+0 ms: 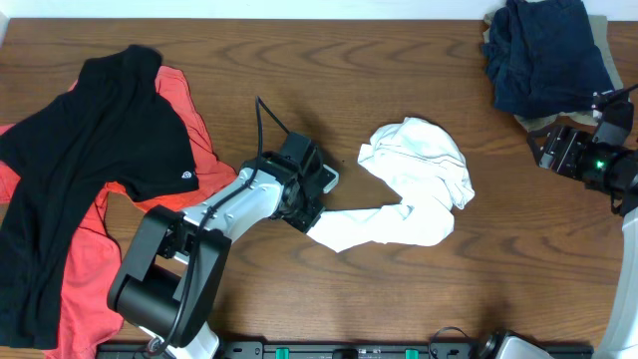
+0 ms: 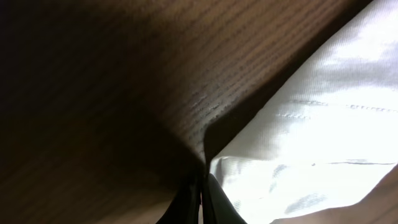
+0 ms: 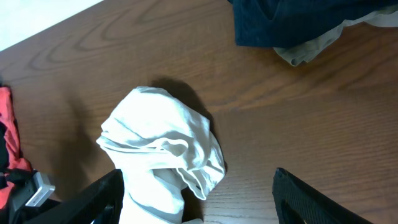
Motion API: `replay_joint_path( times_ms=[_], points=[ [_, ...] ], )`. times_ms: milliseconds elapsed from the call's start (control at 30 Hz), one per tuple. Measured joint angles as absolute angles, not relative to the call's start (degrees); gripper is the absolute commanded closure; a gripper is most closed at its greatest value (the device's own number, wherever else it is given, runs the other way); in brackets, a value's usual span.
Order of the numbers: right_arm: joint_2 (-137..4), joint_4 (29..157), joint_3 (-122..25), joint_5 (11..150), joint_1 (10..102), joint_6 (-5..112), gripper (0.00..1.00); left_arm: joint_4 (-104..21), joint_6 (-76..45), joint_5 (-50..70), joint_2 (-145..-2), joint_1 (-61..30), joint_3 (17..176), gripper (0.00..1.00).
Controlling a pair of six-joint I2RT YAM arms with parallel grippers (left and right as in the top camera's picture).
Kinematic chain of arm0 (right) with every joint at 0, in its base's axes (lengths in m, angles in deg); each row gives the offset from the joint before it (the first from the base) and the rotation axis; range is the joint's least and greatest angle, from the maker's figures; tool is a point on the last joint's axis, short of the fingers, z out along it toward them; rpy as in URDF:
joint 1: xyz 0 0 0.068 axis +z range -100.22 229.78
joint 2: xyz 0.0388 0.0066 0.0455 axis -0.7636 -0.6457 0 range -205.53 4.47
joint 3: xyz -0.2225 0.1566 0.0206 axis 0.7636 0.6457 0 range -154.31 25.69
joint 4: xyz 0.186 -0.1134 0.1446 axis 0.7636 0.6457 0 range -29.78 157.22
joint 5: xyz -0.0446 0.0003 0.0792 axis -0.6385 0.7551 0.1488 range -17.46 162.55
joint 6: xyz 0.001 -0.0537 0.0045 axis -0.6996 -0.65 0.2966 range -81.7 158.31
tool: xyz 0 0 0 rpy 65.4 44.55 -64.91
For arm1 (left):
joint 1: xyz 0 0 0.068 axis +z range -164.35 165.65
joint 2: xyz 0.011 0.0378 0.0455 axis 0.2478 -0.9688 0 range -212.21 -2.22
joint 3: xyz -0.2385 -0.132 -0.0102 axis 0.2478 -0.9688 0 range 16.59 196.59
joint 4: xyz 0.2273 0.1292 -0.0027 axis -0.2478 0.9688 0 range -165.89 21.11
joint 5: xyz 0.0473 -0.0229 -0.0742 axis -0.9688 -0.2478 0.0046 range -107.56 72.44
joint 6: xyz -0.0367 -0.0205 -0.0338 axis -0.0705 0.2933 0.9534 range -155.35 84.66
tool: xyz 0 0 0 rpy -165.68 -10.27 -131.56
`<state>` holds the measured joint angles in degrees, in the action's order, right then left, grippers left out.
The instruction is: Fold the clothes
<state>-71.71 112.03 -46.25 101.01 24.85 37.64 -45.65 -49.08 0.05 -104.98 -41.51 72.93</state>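
A crumpled white T-shirt (image 1: 419, 175) lies mid-table, with one long strip of it stretched toward the lower left. My left gripper (image 1: 307, 219) is down at that strip's end. In the left wrist view its fingertips (image 2: 203, 186) are pressed together right at the corner of the white cloth (image 2: 311, 143), pinching its edge. A black T-shirt (image 1: 90, 170) lies spread over an orange-red one (image 1: 85, 279) at the left. My right gripper (image 1: 573, 150) hovers at the far right. It is open, looking down on the white T-shirt (image 3: 161, 143), with nothing between its fingers (image 3: 311, 199).
A heap of dark navy clothing (image 1: 548, 50) over a beige piece sits in the back right corner, close to the right arm. Bare wooden tabletop (image 1: 399, 80) runs between the white T-shirt and the piles. The left arm's base (image 1: 164, 289) stands at the front edge.
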Motion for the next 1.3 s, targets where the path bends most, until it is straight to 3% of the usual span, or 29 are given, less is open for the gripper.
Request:
replay_joint_path(
  times_ms=[233, 267, 400, 533, 700, 767, 833, 867, 900, 933, 1300],
  points=[
    [-71.7, 112.3, -46.2, 101.0, 24.9, 37.6, 0.27, -41.2, -48.9, -4.2, -105.0, -43.8, 76.7, 0.93],
    [-71.7, 112.2, -46.2, 101.0, 24.9, 37.6, 0.26, -41.3, -48.9, -4.5, -104.9, -44.2, 77.2, 0.90],
    [-71.7, 112.2, -46.2, 101.0, 24.9, 37.6, 0.26, -41.4, -48.9, -5.6, -104.5, -46.7, 78.3, 0.40],
    [-71.7, 112.2, -46.2, 101.1, 24.9, 37.6, 0.27, -41.3, -51.8, -6.0, -104.5, -49.0, 78.3, 0.27],
    [-71.7, 112.2, -46.2, 101.0, 24.9, 37.6, 0.26, -41.6, -55.8, -6.0, -104.9, -52.3, 78.3, 0.24],
    [-71.7, 112.3, -46.2, 101.0, 24.9, 37.6, 0.26, -42.2, -56.6, -6.5, -105.8, -52.9, 78.3, 0.25],
    [-71.7, 112.3, -46.2, 101.0, 24.9, 37.6, 0.26, -43.1, -57.0, -7.4, -107.3, -53.2, 78.3, 0.35],
    [-71.7, 112.4, -46.2, 101.1, 24.9, 37.6, 0.26, -43.5, -57.7, -8.1, -108.0, -53.2, 78.4, 0.54],
    [-71.7, 112.6, -46.2, 101.1, 24.9, 37.6, 0.27, -43.8, -57.6, -8.3, -108.1, -53.1, 78.5, 0.81],
    [-71.7, 112.8, -46.2, 101.1, 24.9, 37.6, 0.26, -43.9, -57.8, -8.6, -108.1, -53.1, 78.6, 0.94],
    [-71.7, 113.0, -46.2, 102.3, 25.1, 37.6, 0.30, -39.4, -54.4, -17.2, -106.8, -51.8, 82.8, 0.94]
  ],
)
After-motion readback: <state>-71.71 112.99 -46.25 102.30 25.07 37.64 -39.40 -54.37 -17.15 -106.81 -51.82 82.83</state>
